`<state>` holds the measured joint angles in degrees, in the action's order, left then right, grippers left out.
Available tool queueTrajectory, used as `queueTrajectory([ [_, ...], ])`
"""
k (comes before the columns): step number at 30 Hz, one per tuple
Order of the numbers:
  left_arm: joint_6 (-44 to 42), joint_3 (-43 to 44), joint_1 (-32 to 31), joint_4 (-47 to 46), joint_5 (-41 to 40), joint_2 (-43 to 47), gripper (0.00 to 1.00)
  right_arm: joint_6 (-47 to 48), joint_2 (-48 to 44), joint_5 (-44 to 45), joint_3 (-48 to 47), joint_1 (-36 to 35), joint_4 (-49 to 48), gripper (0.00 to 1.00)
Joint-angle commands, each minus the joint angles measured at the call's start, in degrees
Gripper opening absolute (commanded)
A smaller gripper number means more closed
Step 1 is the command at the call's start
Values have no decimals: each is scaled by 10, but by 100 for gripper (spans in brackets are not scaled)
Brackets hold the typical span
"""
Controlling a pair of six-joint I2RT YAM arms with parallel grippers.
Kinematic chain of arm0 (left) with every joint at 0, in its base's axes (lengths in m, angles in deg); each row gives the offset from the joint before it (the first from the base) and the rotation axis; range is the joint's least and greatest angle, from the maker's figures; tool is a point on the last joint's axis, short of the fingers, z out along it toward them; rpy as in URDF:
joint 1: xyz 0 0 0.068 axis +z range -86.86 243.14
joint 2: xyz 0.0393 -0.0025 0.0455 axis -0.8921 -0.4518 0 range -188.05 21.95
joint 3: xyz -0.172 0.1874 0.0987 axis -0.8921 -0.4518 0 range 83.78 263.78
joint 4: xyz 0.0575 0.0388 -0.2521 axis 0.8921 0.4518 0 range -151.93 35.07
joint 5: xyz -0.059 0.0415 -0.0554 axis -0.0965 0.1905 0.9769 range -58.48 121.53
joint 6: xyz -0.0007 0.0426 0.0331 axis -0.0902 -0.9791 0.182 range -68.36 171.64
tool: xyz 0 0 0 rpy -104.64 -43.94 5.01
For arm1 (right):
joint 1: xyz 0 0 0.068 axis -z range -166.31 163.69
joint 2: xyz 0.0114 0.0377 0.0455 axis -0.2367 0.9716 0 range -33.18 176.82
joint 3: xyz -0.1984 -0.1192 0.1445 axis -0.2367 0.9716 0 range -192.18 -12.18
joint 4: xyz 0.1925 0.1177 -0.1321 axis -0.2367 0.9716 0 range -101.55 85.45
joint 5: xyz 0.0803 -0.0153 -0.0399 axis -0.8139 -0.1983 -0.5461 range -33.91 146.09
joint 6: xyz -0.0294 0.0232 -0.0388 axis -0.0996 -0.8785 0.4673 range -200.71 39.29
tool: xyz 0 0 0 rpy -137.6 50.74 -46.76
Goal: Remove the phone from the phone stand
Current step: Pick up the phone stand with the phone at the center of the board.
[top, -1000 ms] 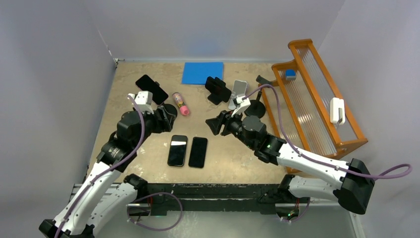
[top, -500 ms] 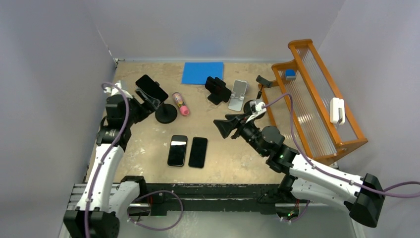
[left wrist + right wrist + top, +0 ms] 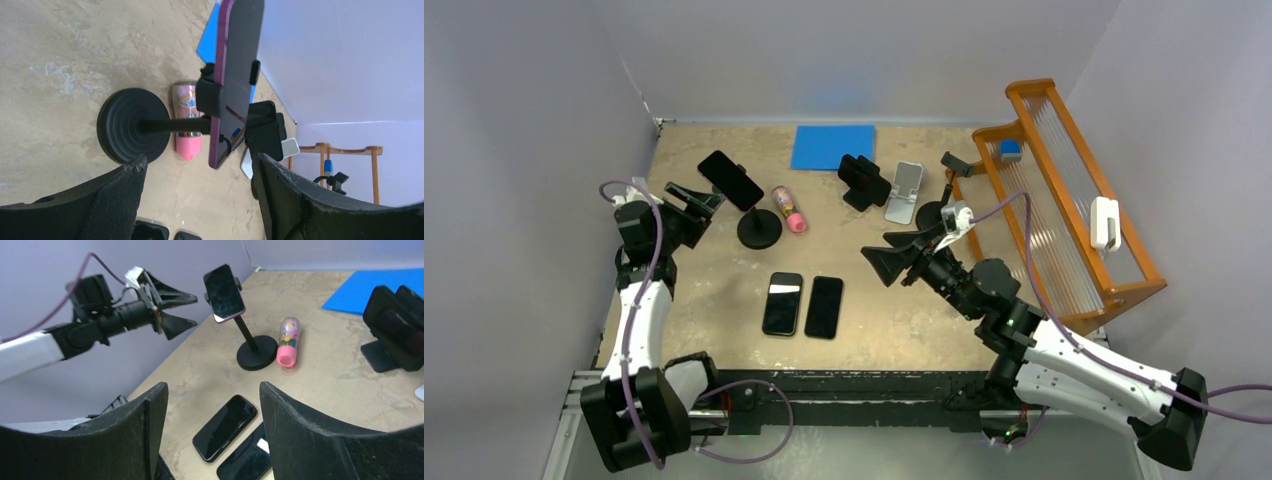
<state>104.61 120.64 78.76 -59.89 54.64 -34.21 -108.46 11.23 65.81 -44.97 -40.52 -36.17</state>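
A dark phone in a purple case sits clamped in a black phone stand with a round base at the back left of the table. My left gripper is open and empty, just left of the phone and apart from it. In the left wrist view the phone and stand base lie ahead of the open left gripper. My right gripper is open and empty at mid-table, pointing left. The right wrist view shows the phone on its stand beyond the right gripper.
Two black phones lie flat in front of the stand. A pink bottle lies beside the stand base. A blue mat, a black stand, a silver stand and an orange rack are at the back and right.
My left gripper has swung from the stand base back and left to beside the phone. My right gripper has drawn a little right and up. The phone has stayed in the stand.
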Motion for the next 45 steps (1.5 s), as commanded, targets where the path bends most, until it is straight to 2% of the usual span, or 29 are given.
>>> queueTrajectory([
  [1,43,-23,32,-162,68,-40,74,19,-35,3,2,-1,-26,70],
  [5,71,-42,43,-285,121,-89,72,24,-42,-1,2,0,-27,70],
  [11,78,-29,47,-354,144,-151,69,28,-49,-7,0,-1,-29,69],
  [18,113,-29,51,-437,175,-205,59,31,-54,-2,8,-1,-31,69],
  [27,129,-15,51,-489,209,-246,57,33,-53,0,10,-1,-31,69],
  [32,121,-7,51,-497,218,-262,52,33,-55,1,7,-1,-24,69],
  [45,112,9,50,-502,227,-279,24,34,-53,2,1,-1,-16,69],
])
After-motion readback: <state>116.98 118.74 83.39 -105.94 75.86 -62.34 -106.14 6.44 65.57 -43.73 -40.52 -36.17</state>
